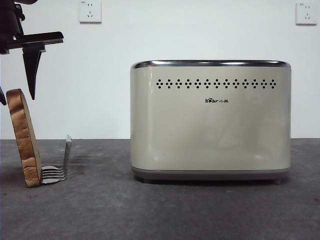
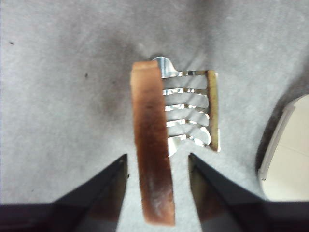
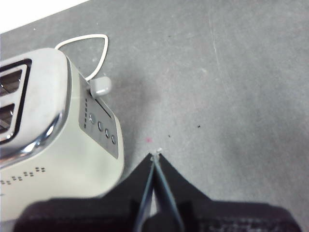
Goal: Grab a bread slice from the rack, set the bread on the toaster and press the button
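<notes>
Left claw (image 2: 157, 162) is above the slice of bread (image 1: 24, 137), jaws spread wide with one on each side of the crust and neither touching it. In the front view the claw (image 1: 17, 97) enters from the top-left corner, its black tips hanging on either side of the slice's rounded top.

Slice of bread stands on edge at the far left of the counter (image 1: 160, 210), tilted, its foot in the wire rack (image 1: 57, 167) and its top leaning left, away from the rack's upright wires. From the left wrist view the slice (image 2: 152, 140) reads as a dark brown crust strip lying along the rack's (image 2: 190, 108) one end, silver wires bare beside it.

Toaster (image 1: 210, 120) sits right of centre, well apart from the rack, cream body, chrome top rim, row of dot vents, "Bear" logo, grey base. Its corner (image 2: 289, 150) shows at the edge of the left wrist view.

Right claw (image 3: 155, 159) is pinched closed, holding nothing, hovering over bare counter just beside the toaster's (image 3: 53, 145) end panel. That panel carries a lever knob (image 3: 100, 86) and a row of round buttons (image 3: 102, 128). White power cord (image 3: 89, 46) loops out behind it. Slots visible in the top.
</notes>
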You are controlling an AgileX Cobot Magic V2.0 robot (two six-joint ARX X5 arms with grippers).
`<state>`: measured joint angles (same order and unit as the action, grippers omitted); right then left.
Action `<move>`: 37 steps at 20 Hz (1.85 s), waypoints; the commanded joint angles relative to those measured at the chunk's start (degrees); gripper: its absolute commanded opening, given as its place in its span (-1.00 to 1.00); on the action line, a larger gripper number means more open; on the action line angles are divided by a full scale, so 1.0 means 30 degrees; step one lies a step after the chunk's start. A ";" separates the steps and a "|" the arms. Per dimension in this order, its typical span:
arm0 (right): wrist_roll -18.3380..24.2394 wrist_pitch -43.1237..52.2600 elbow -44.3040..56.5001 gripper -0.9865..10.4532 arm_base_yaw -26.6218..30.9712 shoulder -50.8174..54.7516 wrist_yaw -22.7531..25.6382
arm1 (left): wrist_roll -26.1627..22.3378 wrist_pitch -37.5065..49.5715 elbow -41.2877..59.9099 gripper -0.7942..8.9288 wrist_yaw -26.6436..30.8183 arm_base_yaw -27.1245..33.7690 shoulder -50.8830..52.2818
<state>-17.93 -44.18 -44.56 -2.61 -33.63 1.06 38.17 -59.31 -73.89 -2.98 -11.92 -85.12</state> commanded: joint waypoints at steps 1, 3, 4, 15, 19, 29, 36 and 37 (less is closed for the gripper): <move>0.0219 -0.0233 -0.0095 -0.83 0.0000 -0.0007 0.0015 | 0.0029 -0.0357 0.0080 -0.68 0.0532 -0.0058 -0.0131; 0.0219 -0.0357 -0.0095 -0.83 0.0000 -0.0007 0.0015 | -0.0102 -0.0350 0.0080 -0.79 0.0583 -0.0153 -0.0131; 0.0219 -0.0357 -0.0095 -0.83 0.0000 -0.0007 0.0015 | -0.0095 -0.0321 0.0080 -0.80 0.0692 -0.0270 -0.0131; 0.0219 -0.0852 -0.0095 -0.83 0.0000 -0.0007 0.0007 | -0.0474 0.1231 0.0044 -0.85 -0.0138 -0.0539 0.0291; 0.0219 -0.0852 -0.0095 -0.83 0.0000 -0.0007 0.0007 | -0.1770 0.0794 -0.0867 -0.85 -0.0131 -0.0495 0.0707; 0.0211 -0.0714 -0.0095 -0.83 0.0000 -0.0007 0.0000 | -1.2429 -0.5399 -1.0069 -0.85 -0.1406 -0.0882 0.0889; 0.0219 -0.0896 -0.0095 -0.83 0.0000 -0.0007 -0.0073 | -2.0691 -0.5399 -1.4804 -0.85 -0.2229 -0.4262 0.1093; 0.0219 -0.0896 -0.0095 -0.83 0.0000 -0.0007 -0.0073 | -2.1281 -0.5399 -1.4943 -0.86 -0.2426 -0.4809 0.1093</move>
<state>-17.93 -46.98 -44.58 -2.61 -33.65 1.02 -20.60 -75.61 -118.69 -10.07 -26.09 -81.78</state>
